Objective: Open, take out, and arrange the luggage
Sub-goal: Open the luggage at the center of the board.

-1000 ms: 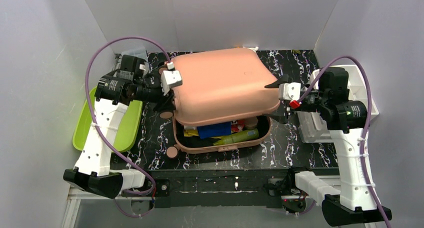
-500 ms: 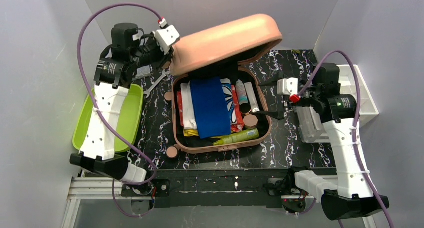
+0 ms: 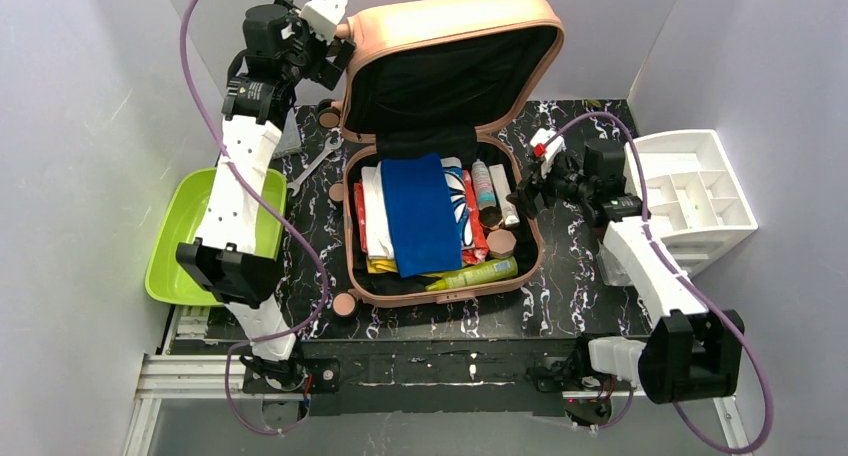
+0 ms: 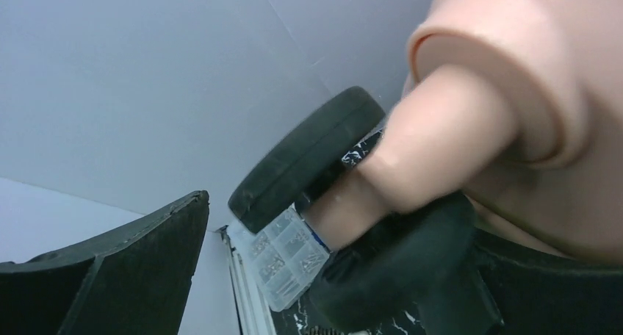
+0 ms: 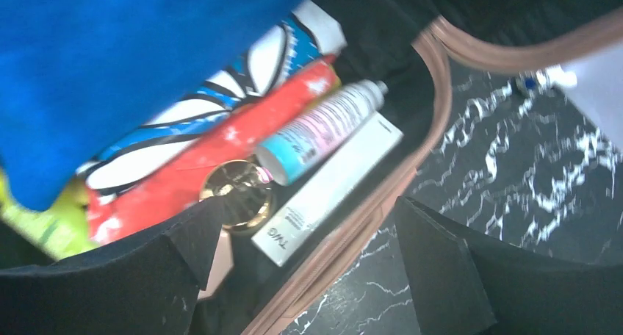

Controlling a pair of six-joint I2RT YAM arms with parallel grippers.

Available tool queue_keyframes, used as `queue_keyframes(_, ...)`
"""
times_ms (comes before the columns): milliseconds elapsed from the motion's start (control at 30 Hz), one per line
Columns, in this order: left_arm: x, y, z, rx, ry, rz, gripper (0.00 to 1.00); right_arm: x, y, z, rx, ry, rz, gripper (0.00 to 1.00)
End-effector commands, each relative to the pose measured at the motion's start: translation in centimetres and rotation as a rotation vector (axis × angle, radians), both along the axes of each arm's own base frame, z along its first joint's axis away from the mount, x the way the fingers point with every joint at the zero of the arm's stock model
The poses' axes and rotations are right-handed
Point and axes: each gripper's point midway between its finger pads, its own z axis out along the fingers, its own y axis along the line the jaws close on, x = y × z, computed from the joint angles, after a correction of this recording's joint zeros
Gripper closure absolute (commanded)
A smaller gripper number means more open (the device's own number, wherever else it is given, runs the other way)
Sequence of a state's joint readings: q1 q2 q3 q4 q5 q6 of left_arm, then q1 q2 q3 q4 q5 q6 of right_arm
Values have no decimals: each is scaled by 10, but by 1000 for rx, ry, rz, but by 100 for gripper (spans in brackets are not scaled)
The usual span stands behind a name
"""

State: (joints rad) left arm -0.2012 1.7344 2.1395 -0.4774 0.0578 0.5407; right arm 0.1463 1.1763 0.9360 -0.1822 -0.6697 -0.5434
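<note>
The salmon-pink luggage (image 3: 440,294) lies open mid-table, its lid (image 3: 450,21) standing upright at the back with the black lining facing me. Inside lie a blue cloth (image 3: 422,211), red and white packs, tubes and a lime bottle (image 3: 475,273). My left gripper (image 3: 335,56) is open at the lid's top left corner. In the left wrist view a black wheel (image 4: 305,159) sits between the spread fingers (image 4: 110,276). My right gripper (image 3: 522,194) hangs open over the right rim (image 5: 367,225), above a white box (image 5: 330,184) and a spray tube (image 5: 316,140).
A lime-green tray (image 3: 180,226) sits at the left, a white drawer organizer (image 3: 690,191) at the right. A wrench (image 3: 310,166) lies left of the case. A clear parts box (image 4: 286,254) stands by the back left wall. Grey walls close in on three sides.
The lid swung from partly open to upright. My left arm rose with it and its jaws opened. My right gripper came down over the case's right rim.
</note>
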Motion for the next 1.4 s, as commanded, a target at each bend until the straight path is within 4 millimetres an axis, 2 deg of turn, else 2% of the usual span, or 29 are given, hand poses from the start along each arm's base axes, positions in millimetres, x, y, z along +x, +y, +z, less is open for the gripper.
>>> queue_keyframes(0,4,-16,-10,-41,49,-4,2,51,-20,5,42,-58,-247,5)
queue_keyframes(67,8,-15,-14,-44,61,11,2,65,-25,0,59,-40,-313,5)
queue_keyframes(133,12,-13,-19,-46,75,28,2,77,-23,3,67,-38,-310,6)
queue_keyframes(267,22,-2,-26,-31,80,104,2,103,-15,35,83,-47,-293,7)
queue_keyframes(367,29,4,-29,-8,76,133,2,116,-11,41,75,-9,-288,9)
queue_keyframes(533,47,23,-42,20,103,204,2,124,-15,25,53,57,-332,11)
queue_keyframes(767,72,54,-81,-11,177,299,2,119,-20,-11,34,110,-371,11)
queue_keyframes(967,77,73,-85,-63,189,317,2,108,-17,-29,-1,156,-344,11)
queue_keyframes(1067,71,81,-79,-116,184,319,2,99,-17,-43,-23,172,-333,12)
queue_keyframes(1200,49,84,-73,-190,189,304,2,89,-23,-62,-54,184,-341,12)
queue_keyframes(1267,30,82,-68,-200,188,288,2,83,-25,-73,-64,195,-341,12)
queue_keyframes(1367,-4,68,-76,-232,232,216,2,78,-26,-85,-71,211,-342,12)
